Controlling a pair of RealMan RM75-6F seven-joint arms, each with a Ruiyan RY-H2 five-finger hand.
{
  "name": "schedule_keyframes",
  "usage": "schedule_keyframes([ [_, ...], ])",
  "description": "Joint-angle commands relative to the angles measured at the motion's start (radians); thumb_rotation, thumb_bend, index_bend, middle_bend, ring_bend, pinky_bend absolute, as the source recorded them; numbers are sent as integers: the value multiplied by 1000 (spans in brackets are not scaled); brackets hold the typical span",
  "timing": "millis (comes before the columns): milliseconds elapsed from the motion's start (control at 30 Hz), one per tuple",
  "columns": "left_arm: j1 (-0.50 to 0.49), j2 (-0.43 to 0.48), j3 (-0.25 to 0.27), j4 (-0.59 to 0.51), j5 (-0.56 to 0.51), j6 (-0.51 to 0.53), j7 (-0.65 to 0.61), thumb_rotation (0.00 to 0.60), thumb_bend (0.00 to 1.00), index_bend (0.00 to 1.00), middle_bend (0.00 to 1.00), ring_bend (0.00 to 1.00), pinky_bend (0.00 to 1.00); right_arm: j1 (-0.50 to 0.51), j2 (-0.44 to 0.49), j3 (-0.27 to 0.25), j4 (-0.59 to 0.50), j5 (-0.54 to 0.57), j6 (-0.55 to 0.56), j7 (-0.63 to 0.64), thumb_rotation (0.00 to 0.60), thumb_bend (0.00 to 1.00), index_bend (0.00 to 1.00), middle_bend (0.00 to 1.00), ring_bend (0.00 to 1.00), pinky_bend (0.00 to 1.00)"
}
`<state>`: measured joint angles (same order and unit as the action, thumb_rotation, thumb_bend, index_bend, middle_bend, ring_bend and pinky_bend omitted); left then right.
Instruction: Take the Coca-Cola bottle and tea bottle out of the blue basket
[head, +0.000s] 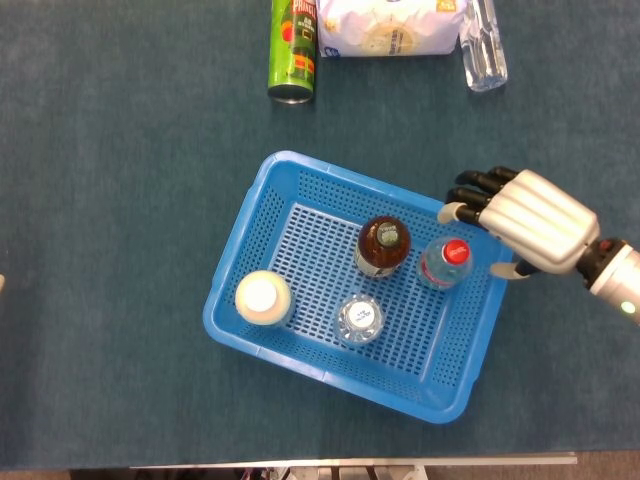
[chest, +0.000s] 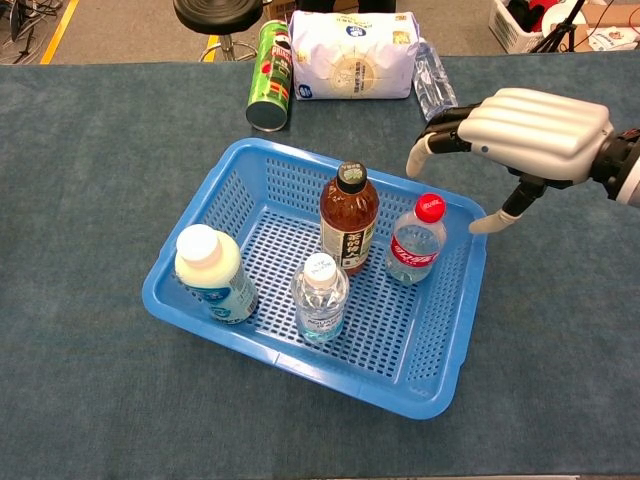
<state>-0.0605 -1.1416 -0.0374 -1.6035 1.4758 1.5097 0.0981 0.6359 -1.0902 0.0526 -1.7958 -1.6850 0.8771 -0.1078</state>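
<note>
Fingers (chest: 432, 140) spread above blue basket (chest: 215, 210); Coca-Cola bottle (chest: 416, 240), tea bottle (chest: 348, 219) inside.

A basket (chest: 200, 300) is sitting on the worktop (chest: 90, 150) with 4 bottles standing in it. The tea bottle (chest: 348, 220) is standing near the middle, the cola bottle (chest: 416, 240) just to its right, the water bottle (chest: 320, 297) in front of both, and the milk bottle (chest: 210, 275) at the left wall. Behind the basket, a can (chest: 268, 75), a bag (chest: 350, 55) and another bottle (chest: 434, 82) are lying in a row. The right hand (chest: 535, 125) is hovering over the basket's right rim, beside the cola bottle.
</note>
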Motion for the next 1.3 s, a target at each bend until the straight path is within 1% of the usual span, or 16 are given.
schedule_keyframes([
  [33,2,1,0,2,-2,0,-4,600,144,455,377,385,571,10,-8,-4,4,-7,-1,14,600,13,310,315,195,336],
  [333,4,1,1,6,2,2,-10,600,144,455,377,385,571,42,-16,-24,6,-13,-22,55,600,14,310,315,214,336],
  [567,8,0,2,10,1,4,-15,600,144,455,377,385,571,62,-46,-33,31,-16,-23,77,600,24,310,331,237,351],
  [767,12,1,2,13,-1,6,-22,600,144,455,377,385,571,69,-58,-40,48,-20,-9,94,600,80,314,369,266,360],
  [1100,13,-2,3,17,1,6,-25,600,144,455,377,385,571,72,-60,-52,52,-7,3,100,600,239,380,459,346,377],
  [1300,15,-2,3,19,1,6,-26,600,144,455,377,385,571,75,-64,-58,58,-1,7,107,600,288,404,497,378,383],
])
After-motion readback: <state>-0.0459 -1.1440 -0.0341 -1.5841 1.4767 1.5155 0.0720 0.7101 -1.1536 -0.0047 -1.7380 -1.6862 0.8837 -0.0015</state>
